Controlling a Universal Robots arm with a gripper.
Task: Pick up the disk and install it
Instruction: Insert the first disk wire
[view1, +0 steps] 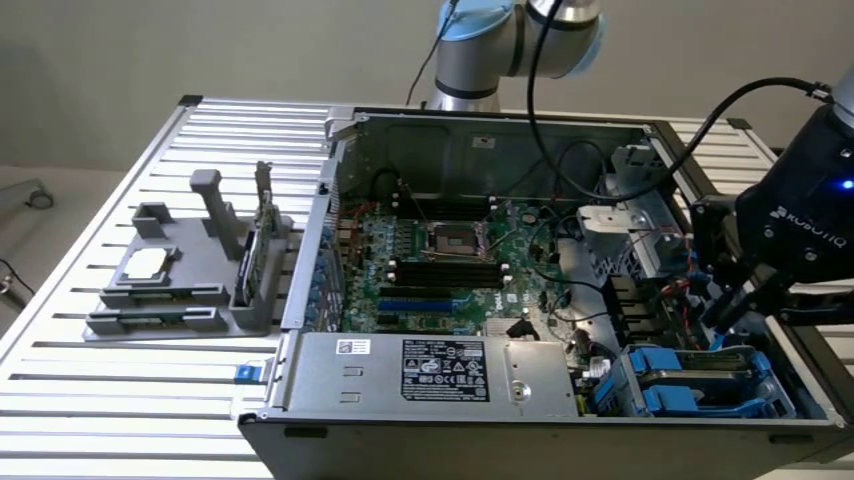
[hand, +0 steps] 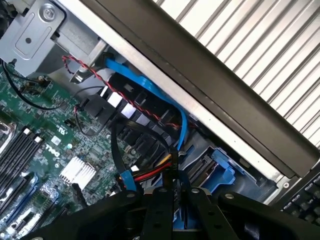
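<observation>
My gripper (view1: 721, 318) hangs over the drive bay at the near right corner of the open computer case (view1: 467, 400) in the exterior view. Its fingers (hand: 161, 200) are nearly closed, most likely with a cable between them. In that bay sit blue plastic carriers (view1: 667, 385), and a flat silver-grey surface between them looks like the disk (view1: 727, 364). I cannot tell how deep it sits. In the wrist view the blue carrier (hand: 216, 170) lies just beyond my fingertips, beside the case wall.
Blue, red and black cables (hand: 150, 117) run across the bay right in front of the fingers. The motherboard (view1: 441, 260) fills the case's middle and the power supply (view1: 441, 370) its near side. A grey fixture (view1: 180, 290) with a small silver chip stands on the slatted table (view1: 107, 400).
</observation>
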